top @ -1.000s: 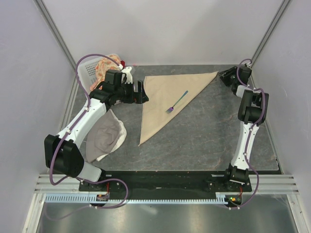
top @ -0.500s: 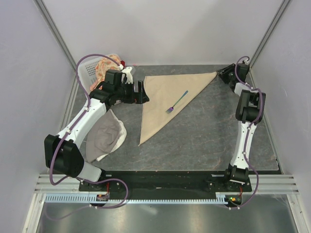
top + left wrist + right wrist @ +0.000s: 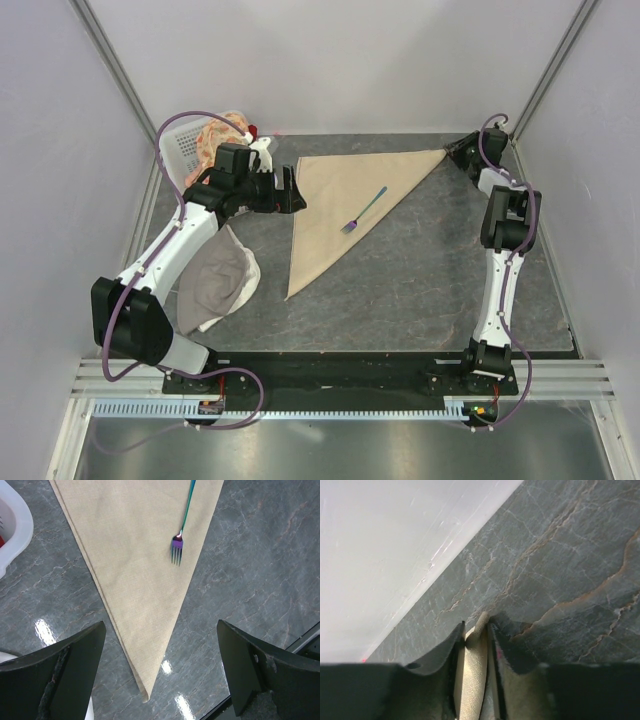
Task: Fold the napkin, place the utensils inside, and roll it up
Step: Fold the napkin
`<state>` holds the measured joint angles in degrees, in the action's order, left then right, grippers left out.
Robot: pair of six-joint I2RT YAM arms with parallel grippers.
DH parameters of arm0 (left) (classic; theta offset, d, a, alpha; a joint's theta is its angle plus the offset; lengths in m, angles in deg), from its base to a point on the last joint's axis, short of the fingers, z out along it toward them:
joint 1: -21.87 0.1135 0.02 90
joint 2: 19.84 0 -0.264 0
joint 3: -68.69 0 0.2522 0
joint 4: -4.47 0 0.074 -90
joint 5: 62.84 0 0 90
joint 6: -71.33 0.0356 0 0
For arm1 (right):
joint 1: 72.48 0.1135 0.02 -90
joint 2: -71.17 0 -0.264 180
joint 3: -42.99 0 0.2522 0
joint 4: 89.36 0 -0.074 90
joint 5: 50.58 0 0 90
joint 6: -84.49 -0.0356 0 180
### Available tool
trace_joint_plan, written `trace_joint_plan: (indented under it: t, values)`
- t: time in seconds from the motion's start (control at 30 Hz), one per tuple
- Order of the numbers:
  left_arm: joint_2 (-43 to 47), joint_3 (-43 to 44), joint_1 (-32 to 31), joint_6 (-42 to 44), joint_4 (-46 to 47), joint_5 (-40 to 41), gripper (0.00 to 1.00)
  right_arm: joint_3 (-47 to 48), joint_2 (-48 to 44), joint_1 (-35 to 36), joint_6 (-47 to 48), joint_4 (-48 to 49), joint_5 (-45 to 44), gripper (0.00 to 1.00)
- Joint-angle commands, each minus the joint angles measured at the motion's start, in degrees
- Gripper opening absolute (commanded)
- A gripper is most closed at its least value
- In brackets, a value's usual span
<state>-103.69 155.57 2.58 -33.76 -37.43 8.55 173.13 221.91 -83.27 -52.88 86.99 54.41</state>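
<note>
Lying folded into a triangle in the upper middle of the top view, the napkin (image 3: 335, 195) points its long tip down toward the frame's centre. The fork (image 3: 364, 210) rests on it near the slanted edge, tines toward the lower left. In the upper right, the right gripper (image 3: 458, 152) pinches the napkin's right corner between its fingers. The left gripper (image 3: 292, 188) hangs spread wide, holding nothing, just beside the napkin's upper left corner. A basket (image 3: 172, 150) with an orange cloth (image 3: 215, 135) sits upper left, and a grey cloth (image 3: 218, 280) lies at left on the table (image 3: 430, 270).
</note>
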Motion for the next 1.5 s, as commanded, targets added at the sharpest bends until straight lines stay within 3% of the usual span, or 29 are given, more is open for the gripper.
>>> trace_joint_plan:
  t: [0.0, 0.17, 0.23, 0.37, 0.87, 1.47]
  values:
    - [-0.4, 1.7, 0.5, -1.8, 2.0, -1.5, 1.00, 0.0, 4.1, 1.2, 1.6, -7.8, -0.9, 0.25]
    - [-0.5, 1.7, 0.6, -1.8, 2.1, -1.5, 1.00, -1.8, 3.1, 1.4, 1.2, -4.4, 0.2, 0.14]
    - [-0.5, 1.6, 0.6, -1.8, 2.0, -1.6, 1.00, -2.4, 2.2, 1.4, 1.1, -3.3, 0.5, 0.05]
    - [-0.3, 1.6, 0.6, -1.8, 2.1, -1.6, 1.00, -4.6, 0.6, 1.5, 0.4, 1.0, 2.5, 0.00]
    - [0.8, 1.2, 0.7, -2.0, 2.2, -1.5, 1.00, -17.9, -12.5, 3.4, -1.0, 15.5, 7.3, 0.00]
    - [4.2, 0.1, 0.7, -2.8, 3.1, -2.8, 1.00, -38.8, -27.1, 13.1, 2.2, 18.5, 12.2, 0.00]
